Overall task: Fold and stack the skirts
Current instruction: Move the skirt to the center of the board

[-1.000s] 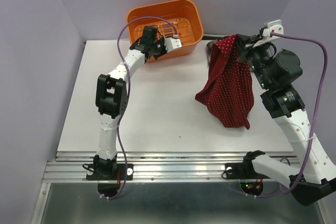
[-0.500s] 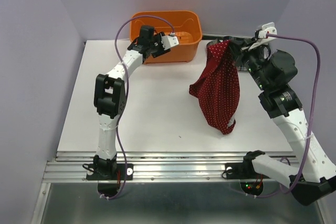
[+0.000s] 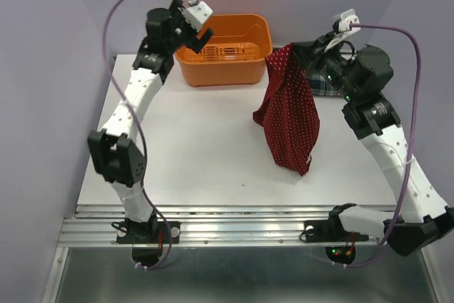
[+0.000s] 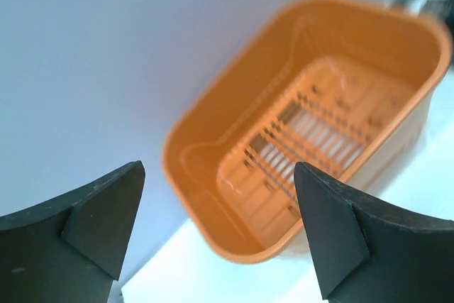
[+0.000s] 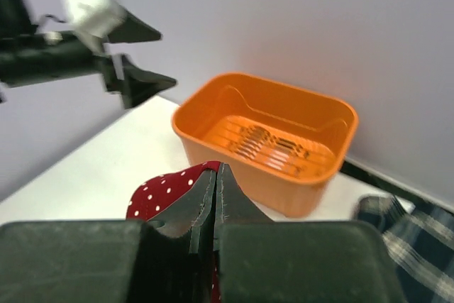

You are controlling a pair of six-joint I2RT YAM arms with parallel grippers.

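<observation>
On my overhead feed the right gripper was raised above the far right part of the white table, its jaws clenched on the top edge of the red dotted skirt. The right wrist camera confirmed it: the two dark fingers were pressed flat together, with a fold of dotted cloth pinched between them. The skirt hung from that grip in a long, bunched drape, narrow at the top and wider lower down, with its lowest corner pointing toward the near edge. I could not tell whether that corner touched the table. The plaid skirt lay on the table beneath the right arm, just right of the orange bin, largely hidden by the arm and the hanging red cloth. On the right wrist view it showed as a plaid patch at the lower right. The left gripper was up in the air by the bin's far left corner, its jaws spread wide and holding nothing. Through its wrist camera I saw the bin's slotted floor between the two black fingertips.
</observation>
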